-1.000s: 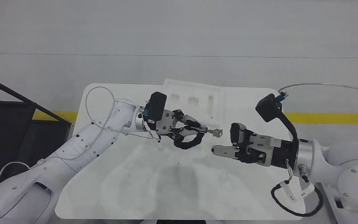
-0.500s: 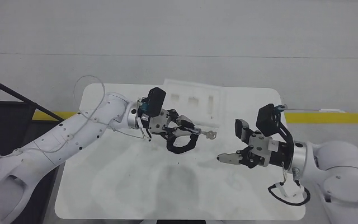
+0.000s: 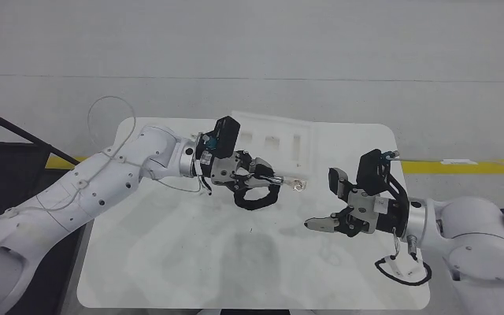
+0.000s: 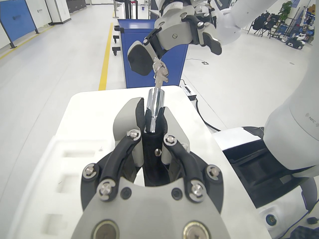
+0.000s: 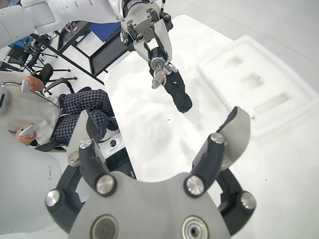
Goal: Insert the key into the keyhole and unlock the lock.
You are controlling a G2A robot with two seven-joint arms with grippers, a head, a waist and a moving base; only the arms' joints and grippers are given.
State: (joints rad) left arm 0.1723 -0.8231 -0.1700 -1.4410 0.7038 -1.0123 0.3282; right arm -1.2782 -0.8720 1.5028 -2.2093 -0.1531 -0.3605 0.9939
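Observation:
My left gripper [image 3: 253,175] is shut on the lock [image 3: 276,181], held above the middle of the white table [image 3: 157,260]. In the left wrist view the gripper [image 4: 152,110] clamps the lock's black sleeve, and the chrome cylinder [image 4: 155,99] sticks out past the fingertips. A silver key [image 4: 160,73] sits in the keyhole, with a second key hanging from it. The black cable loop [image 3: 253,198] hangs below. My right gripper [image 3: 325,203] stands open a short way right of the key [image 3: 298,186], not touching it. The right wrist view faces the cylinder [image 5: 157,63], the keys [image 5: 158,80] and its own gripper [image 5: 162,121].
A white foam tray [image 3: 272,140] with rectangular recesses lies at the table's far side, behind the lock; it also appears in the right wrist view [image 5: 279,75]. The table's near half is bare. A yellow floor line runs beyond both table ends.
My right gripper is still a short way right of the key. The left arm has shifted slightly, carrying the lock a little to the left.

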